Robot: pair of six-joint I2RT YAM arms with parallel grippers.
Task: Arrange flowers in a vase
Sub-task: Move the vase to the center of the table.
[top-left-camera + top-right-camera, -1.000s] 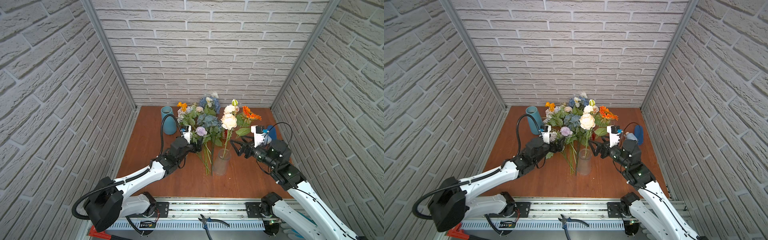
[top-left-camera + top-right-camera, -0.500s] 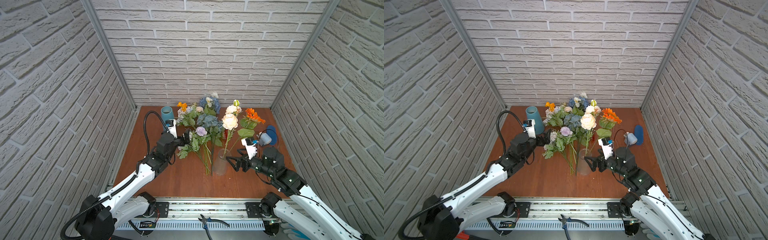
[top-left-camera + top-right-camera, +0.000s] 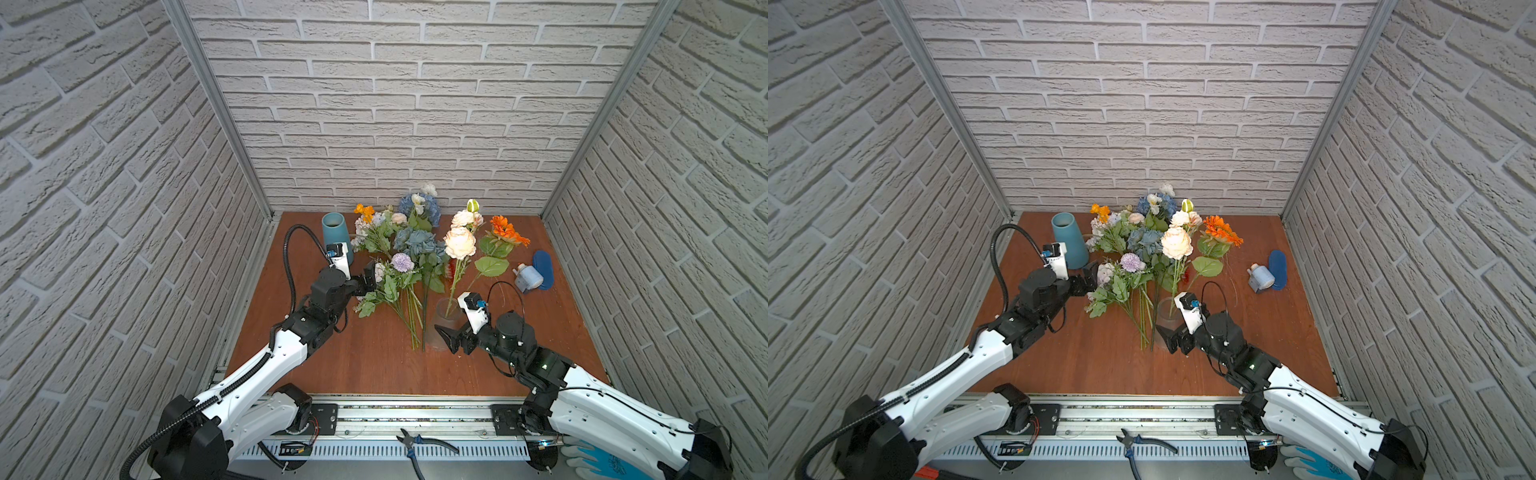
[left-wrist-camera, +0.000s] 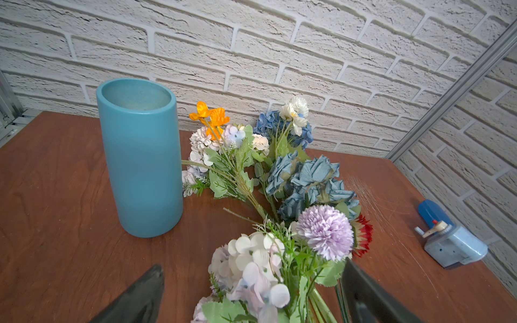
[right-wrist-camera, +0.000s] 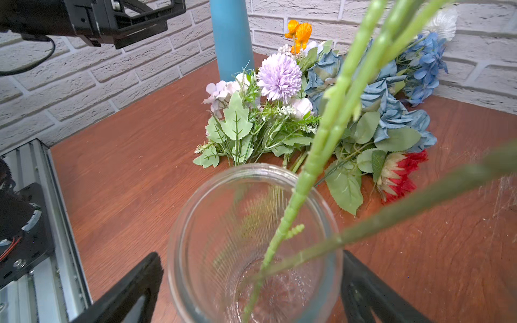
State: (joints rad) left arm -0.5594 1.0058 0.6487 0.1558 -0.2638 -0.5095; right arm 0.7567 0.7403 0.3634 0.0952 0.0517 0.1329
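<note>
Now, right hand (image 5: 251, 258) agape around the glass vase (image 5: 251, 167)

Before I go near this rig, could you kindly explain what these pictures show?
Two white robot arms work at a brown table. Two pictures look down from overhead; the other two come from a camera on each wrist. The left pincer stands open in the air, short of a lilac-white spray in the heap of loose flowers beside a blue vase. The right pincer stands open on either side of a glass vase, which already holds a peach rose and an orange flower. Neither pincer grips anything yet. A small blue gadget lies to the side.
</note>
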